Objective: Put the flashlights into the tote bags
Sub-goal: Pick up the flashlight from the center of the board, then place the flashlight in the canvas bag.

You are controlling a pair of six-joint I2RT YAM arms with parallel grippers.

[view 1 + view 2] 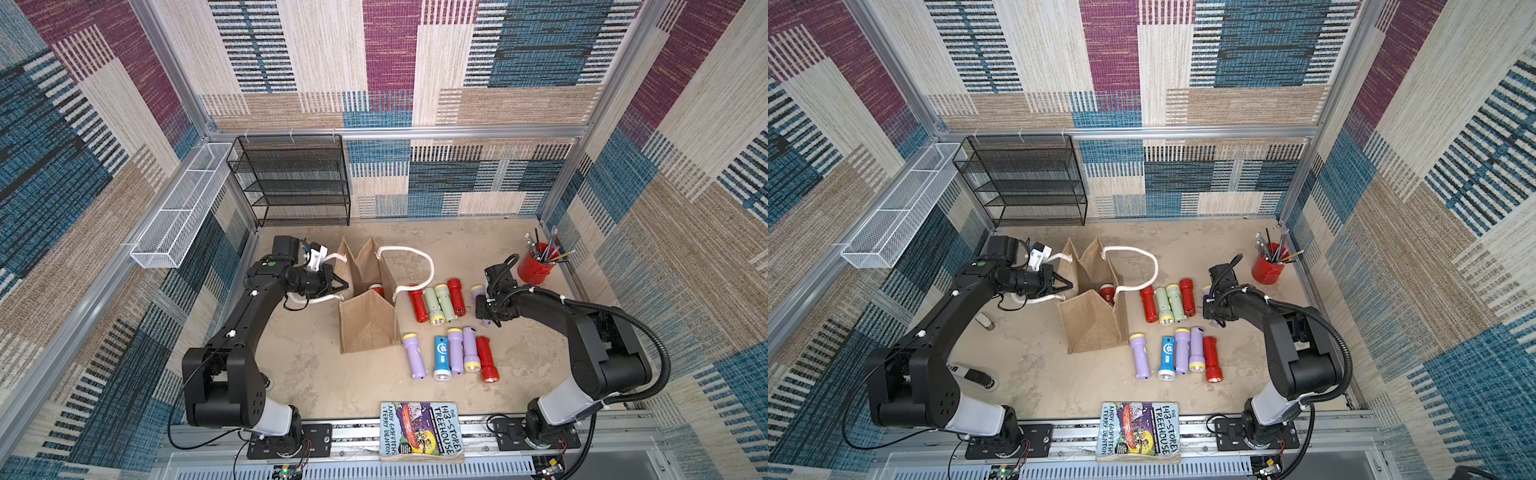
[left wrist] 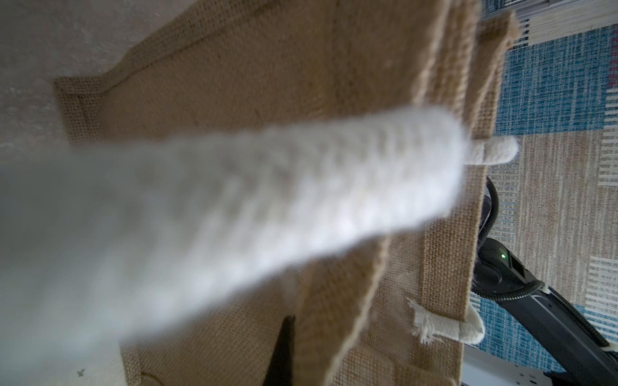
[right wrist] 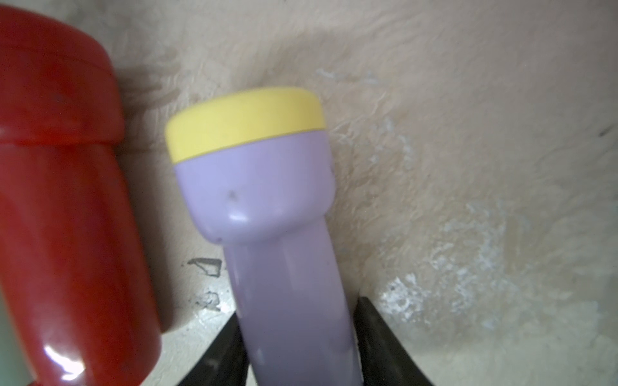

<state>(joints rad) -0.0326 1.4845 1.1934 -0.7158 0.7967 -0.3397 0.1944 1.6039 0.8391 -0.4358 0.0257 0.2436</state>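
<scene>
My right claw [image 3: 297, 310] is closing on the barrel of a lilac flashlight [image 3: 254, 173] lying on the table [image 3: 468, 167], just beside a red flashlight [image 3: 67, 200]. I'd lift straight up, clear of it, then cross to the bag [image 1: 368, 324], whose rim my closed left claw [image 1: 334, 286] grips.
</scene>
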